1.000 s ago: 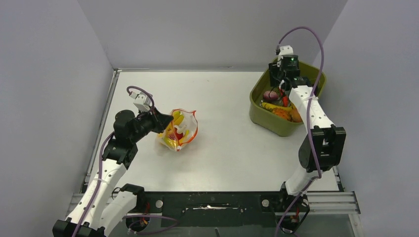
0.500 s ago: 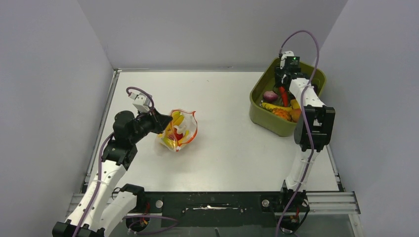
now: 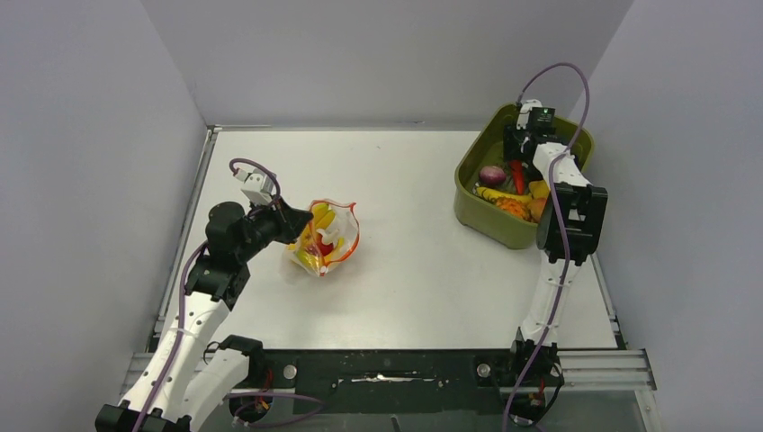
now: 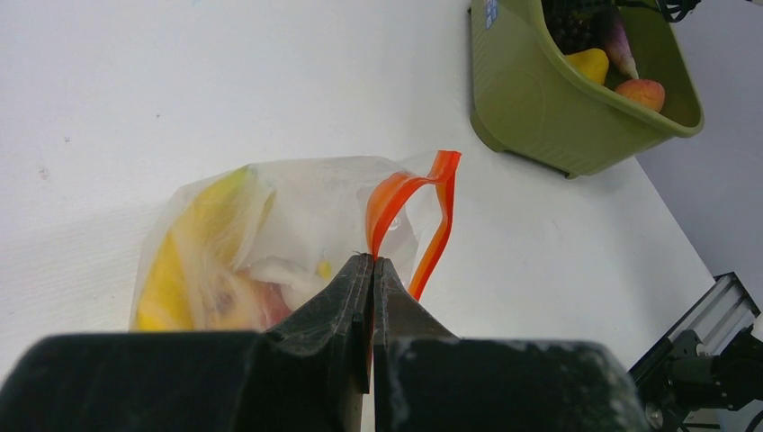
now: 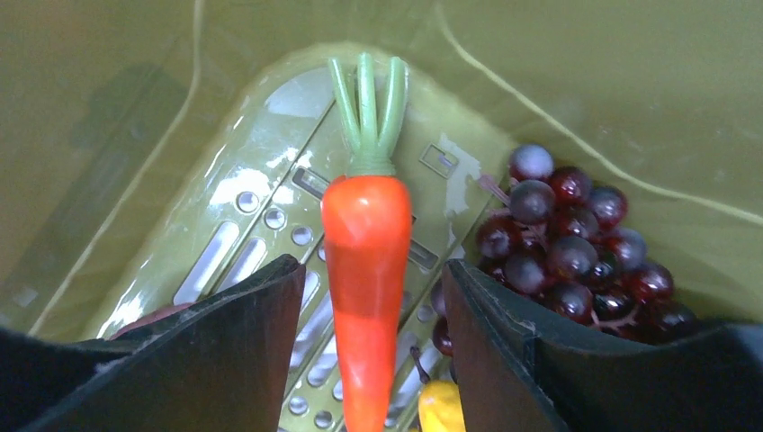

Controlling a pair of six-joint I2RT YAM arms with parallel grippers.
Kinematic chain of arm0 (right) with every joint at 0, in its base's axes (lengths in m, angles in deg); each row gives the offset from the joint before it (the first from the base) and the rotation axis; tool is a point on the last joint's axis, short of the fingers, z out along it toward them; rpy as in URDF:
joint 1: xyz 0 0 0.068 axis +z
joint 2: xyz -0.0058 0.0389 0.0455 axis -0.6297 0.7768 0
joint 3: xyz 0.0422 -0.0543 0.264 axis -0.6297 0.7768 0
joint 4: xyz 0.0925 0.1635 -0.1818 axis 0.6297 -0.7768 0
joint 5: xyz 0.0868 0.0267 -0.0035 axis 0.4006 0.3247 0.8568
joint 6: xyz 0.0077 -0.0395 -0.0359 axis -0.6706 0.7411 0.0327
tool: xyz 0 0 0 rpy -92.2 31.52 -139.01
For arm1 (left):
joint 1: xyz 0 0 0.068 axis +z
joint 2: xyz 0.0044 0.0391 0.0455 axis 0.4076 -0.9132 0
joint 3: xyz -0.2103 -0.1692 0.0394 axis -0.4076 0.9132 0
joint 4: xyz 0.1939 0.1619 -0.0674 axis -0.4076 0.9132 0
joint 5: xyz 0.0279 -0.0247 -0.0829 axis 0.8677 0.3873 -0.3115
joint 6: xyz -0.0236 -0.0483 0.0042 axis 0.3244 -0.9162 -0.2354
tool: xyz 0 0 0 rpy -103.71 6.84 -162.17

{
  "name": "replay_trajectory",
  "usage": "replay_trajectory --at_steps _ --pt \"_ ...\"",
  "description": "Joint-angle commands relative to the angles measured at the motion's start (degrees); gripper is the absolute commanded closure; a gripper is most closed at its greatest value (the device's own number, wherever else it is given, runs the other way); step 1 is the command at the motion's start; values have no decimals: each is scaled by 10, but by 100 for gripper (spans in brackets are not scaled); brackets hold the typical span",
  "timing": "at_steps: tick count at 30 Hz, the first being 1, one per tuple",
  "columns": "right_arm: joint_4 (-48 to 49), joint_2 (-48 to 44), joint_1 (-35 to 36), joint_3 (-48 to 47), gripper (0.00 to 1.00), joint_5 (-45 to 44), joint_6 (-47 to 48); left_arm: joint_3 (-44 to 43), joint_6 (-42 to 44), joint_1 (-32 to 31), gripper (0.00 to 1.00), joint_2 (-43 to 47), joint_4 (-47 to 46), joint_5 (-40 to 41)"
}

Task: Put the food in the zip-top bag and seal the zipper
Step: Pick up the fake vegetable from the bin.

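The zip-top bag (image 3: 326, 236) lies crumpled at the table's left-middle, with yellow bananas (image 4: 175, 256) and red and pink food inside. My left gripper (image 3: 295, 221) is shut on the orange-red zipper (image 4: 389, 200) at the bag's mouth, its jaws (image 4: 372, 263) pressed together on the strip. My right gripper (image 3: 519, 155) reaches down into the olive-green bin (image 3: 475, 212). It is open (image 5: 369, 270), its fingers on either side of an orange carrot (image 5: 367, 225) with gaps on both sides. The carrot lies on the bin's floor.
The bin also holds dark red grapes (image 5: 562, 243), a yellow piece (image 5: 439, 405), a purple-pink round fruit (image 3: 491, 175) and orange and yellow pieces (image 3: 517, 203). The bin's walls (image 5: 135, 81) stand close around the right gripper. Grey walls enclose the table on three sides.
The right arm has lowered and its wrist has shifted back and right, deeper into the bin over the carrot. The left gripper and bag have not moved.
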Motion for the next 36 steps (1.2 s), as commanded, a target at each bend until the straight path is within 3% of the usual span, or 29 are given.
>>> replay_trajectory --at_steps 1,36 --pt "40 18 -8 -37 42 12 -3 -5 12 4 100 9 -17 10" --pt "28 92 -23 -96 44 42 19 -5 12 5 100 9 -20 9"
